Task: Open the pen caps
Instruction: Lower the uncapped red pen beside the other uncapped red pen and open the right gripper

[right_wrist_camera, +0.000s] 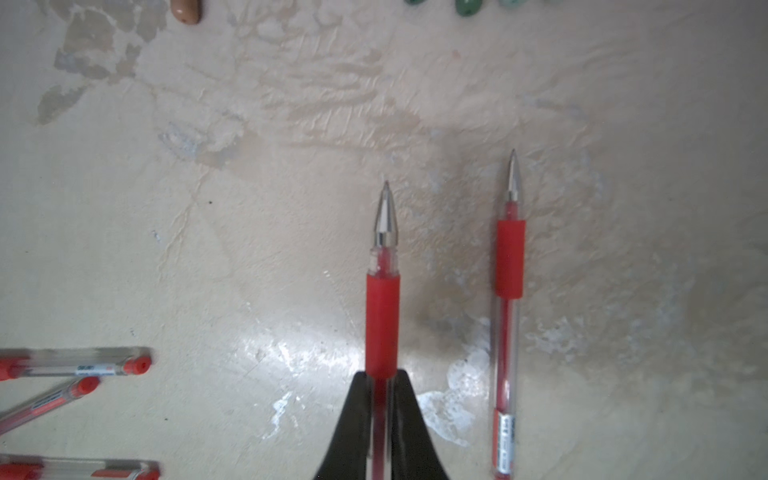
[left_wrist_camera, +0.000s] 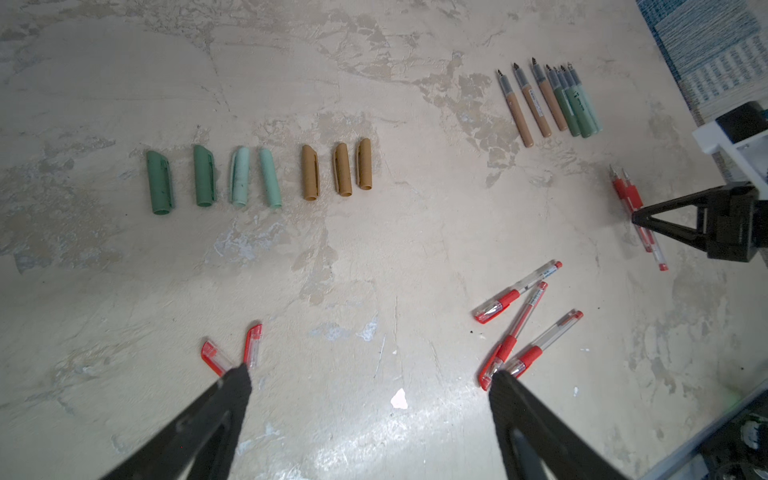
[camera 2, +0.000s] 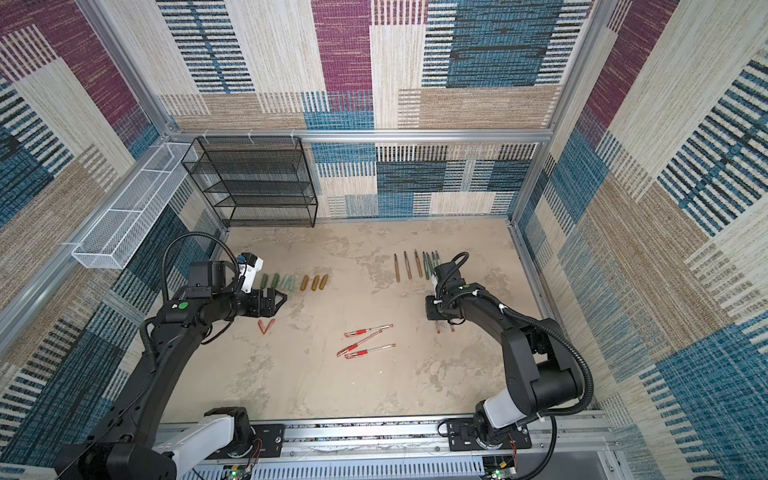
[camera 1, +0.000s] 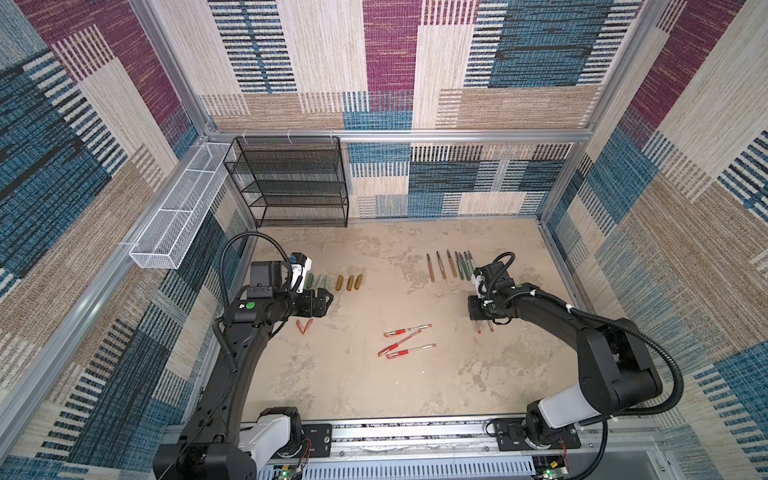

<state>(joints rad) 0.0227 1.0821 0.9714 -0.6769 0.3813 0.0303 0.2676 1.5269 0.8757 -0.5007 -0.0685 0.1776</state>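
Loose pen caps (left_wrist_camera: pixel 310 172) on a table (left_wrist_camera: pixel 374 249).
Left gripper (left_wrist_camera: pixel 370 376) gapes empty; right gripper (right_wrist_camera: pixel 383 380) pinches a red pen (right_wrist_camera: pixel 382 316); printed labels (right_wrist_camera: pixel 505 432) unreadable.

we see seven stubby plastic pen caps lying flat in a row on the left half of the beige tabletop. all are off their pens and roughly parallel, with their open ends toward the near edge. from the left come two dark green caps (left_wrist_camera: pixel 160 183), two pale mint green caps (left_wrist_camera: pixel 240 176) just beside each other, a small gap, then three golden tan caps (left_wrist_camera: pixel 343 169). nearer the front, two slimmer clear caps with red clips (left_wrist_camera: pixel 252 347) lie loose in a v, near ends close together. at the table's middle, three more clear red-tipped caps (left_wrist_camera: pixel 494 309) are still seated on their pens, which lie in a loose zigzag.
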